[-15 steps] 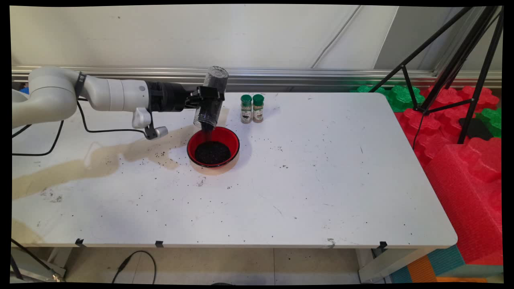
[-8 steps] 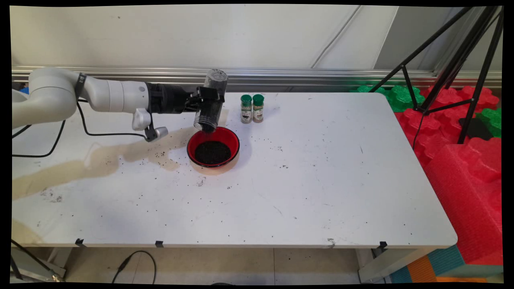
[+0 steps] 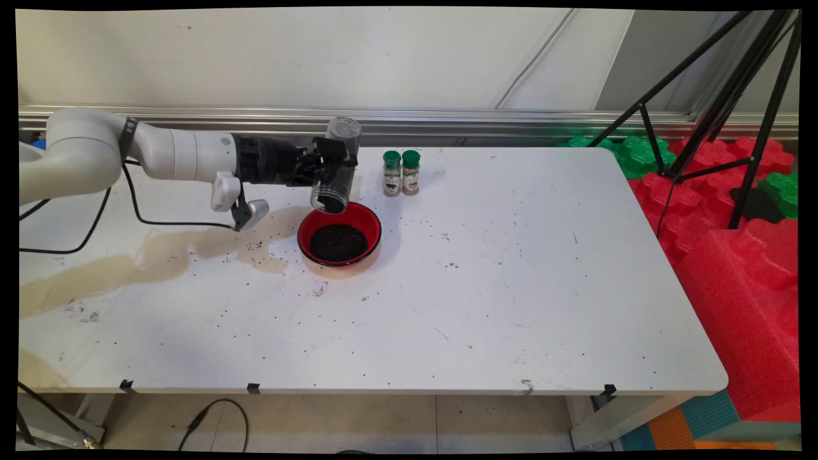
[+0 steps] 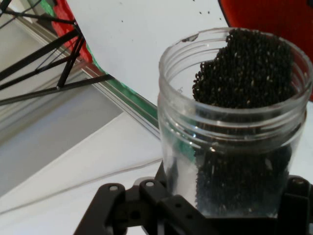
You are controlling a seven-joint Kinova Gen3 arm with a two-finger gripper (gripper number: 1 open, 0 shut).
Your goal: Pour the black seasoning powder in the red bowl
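Black two-finger hand [image 3: 332,165] is clamped on a clear plastic screw-top jar [image 3: 335,167], lid off. Jar is tipped mouth-down, base up toward the far wall, mouth over the far-left rim of a round red bowl [image 3: 371,220]. Can't tell whether the mouth touches the rim.

Hand view: hand [image 4: 222,208] grips the jar [image 4: 230,132] by its lower body, black linkage on both sides. Small black seeds [image 4: 244,73] are heaped against one side of the jar's neck, right up to the threaded opening. Red of the bowl [image 4: 274,17] shows just beyond the mouth.

The bowl sits on the white surface [image 3: 511,287], left of centre, toward the far side. A dark pile of the same seeds [image 3: 338,242] lies in it.

Two small spice bottles with green caps [image 3: 401,172] stand upright, side by side and touching or nearly so, just right of the jar and just beyond the bowl.

Loose black seeds are scattered over the surface, thickest left of the bowl and to its near side. The arm's tan shadow [image 3: 160,252] runs from the bowl leftward to the surface's left edge.

Right of the surface: red and green foam blocks [image 3: 735,255] and a black tripod [image 3: 722,96].
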